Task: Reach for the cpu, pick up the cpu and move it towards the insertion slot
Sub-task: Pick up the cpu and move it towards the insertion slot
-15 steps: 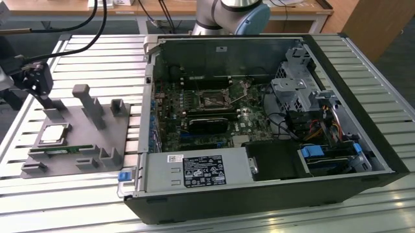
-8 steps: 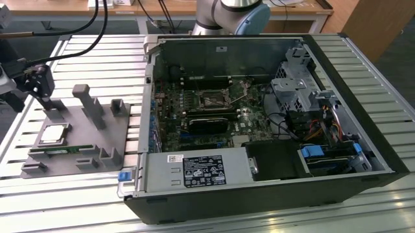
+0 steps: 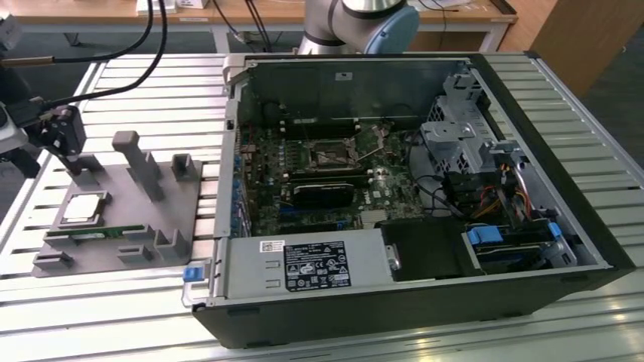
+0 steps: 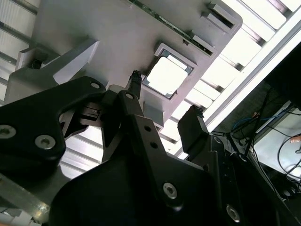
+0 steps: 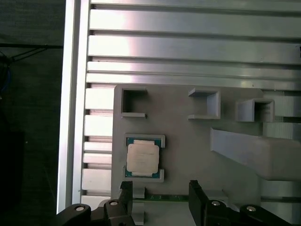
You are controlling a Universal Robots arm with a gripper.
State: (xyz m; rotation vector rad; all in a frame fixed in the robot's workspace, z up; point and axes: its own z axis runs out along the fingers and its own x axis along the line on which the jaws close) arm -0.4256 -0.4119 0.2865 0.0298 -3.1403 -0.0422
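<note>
The cpu [image 3: 84, 209] is a small silver square lying flat in its nest on the grey fixture plate [image 3: 151, 226], at the exterior view's left. Both wrist views show the cpu [image 5: 143, 157] [image 4: 168, 75] from above. My gripper [image 3: 71, 160] hangs over the far end of the plate, a short way above and beyond the chip. In both wrist views the gripper [image 5: 160, 195] [image 4: 165, 95] stands open, nothing between its black fingers [image 5: 126, 194]. The insertion slot [image 3: 332, 154] is the square framed socket on the motherboard inside the open computer case.
Grey posts and brackets [image 3: 136, 162] rise from the fixture plate near the gripper. A green memory stick [image 3: 90, 234] lies along the plate's near edge. The open case [image 3: 403, 188] has tall walls, a drive cage and cables. Ribbed aluminium table slats [image 5: 188, 47] surround everything.
</note>
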